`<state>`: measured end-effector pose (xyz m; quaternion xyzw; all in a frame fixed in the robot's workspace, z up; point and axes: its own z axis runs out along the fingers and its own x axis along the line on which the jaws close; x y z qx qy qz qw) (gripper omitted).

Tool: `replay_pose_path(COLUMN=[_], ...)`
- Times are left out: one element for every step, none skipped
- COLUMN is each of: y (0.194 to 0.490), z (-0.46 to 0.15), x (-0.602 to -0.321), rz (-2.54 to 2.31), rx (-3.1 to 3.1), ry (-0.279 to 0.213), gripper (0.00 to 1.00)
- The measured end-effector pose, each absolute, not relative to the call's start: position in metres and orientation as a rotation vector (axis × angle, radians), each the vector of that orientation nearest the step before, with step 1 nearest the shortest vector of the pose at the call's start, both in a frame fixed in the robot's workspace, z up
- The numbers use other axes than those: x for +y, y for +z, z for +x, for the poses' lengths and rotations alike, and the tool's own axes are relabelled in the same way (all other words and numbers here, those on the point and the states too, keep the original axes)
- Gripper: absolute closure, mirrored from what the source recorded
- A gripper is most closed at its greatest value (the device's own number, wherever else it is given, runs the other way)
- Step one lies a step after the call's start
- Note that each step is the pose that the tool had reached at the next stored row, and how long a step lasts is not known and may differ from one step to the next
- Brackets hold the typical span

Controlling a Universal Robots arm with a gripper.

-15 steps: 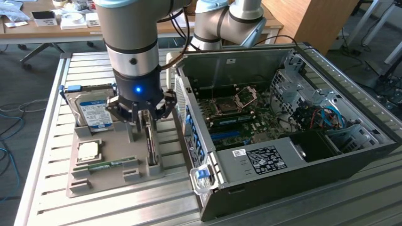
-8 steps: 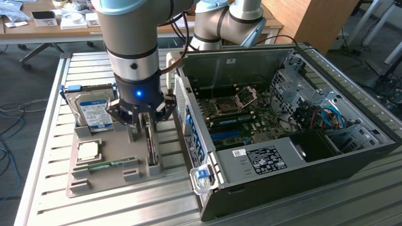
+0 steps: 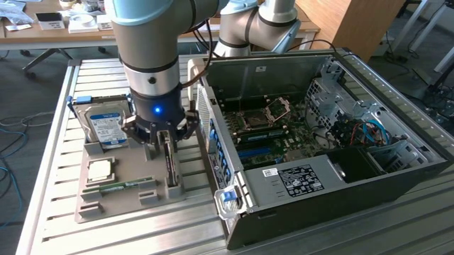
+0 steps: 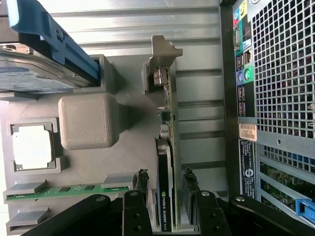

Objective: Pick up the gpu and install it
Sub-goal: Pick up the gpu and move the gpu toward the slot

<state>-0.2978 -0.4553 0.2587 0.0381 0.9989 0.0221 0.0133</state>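
Here we list the gpu (image 4: 165,132) standing on its long edge in a slot of the grey holder tray (image 3: 120,199), its silver bracket at the end away from the gripper (image 4: 165,174). The gripper hangs directly over the card's other end with its fingers (image 4: 141,177) spread, one on each side of the black face, and a gap shows on both sides. On the card's top edge we read "NVIDIA" in white; the rest of the line is too small to tell. The same tray holds a hard drive (image 3: 108,127) with a blue-white label, a processor (image 3: 99,170) and a green memory stick (image 3: 119,186). Just beside the tray is the open computer case (image 3: 341,191), bearing a black-and-white sticker (image 3: 298,179) that we cannot read.
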Motion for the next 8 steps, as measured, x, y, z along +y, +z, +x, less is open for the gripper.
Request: replay_pose_path(y=[0.2575, 0.2562, 0.2552, 0.2540, 0.2537, 0.2530, 0.2525, 0.2520], z=[-0.2978, -0.2978, -0.2978, -0.2978, -0.2978, -0.2978, -0.2974, -0.2969], x=[-0.4553, -0.4553, -0.4553, -0.4552, -0.4553, -0.4552, -0.4552, -0.4552], rz=[0.119, 0.119, 0.119, 0.118, 0.118, 0.118, 0.118, 0.118], rx=[3.112, 3.112, 3.112, 3.112, 3.112, 3.112, 3.112, 3.112], ry=[0.069, 0.069, 0.069, 0.069, 0.069, 0.069, 0.069, 0.069], gripper=[0.58, 0.58, 0.58, 0.58, 0.58, 0.58, 0.58, 0.58])
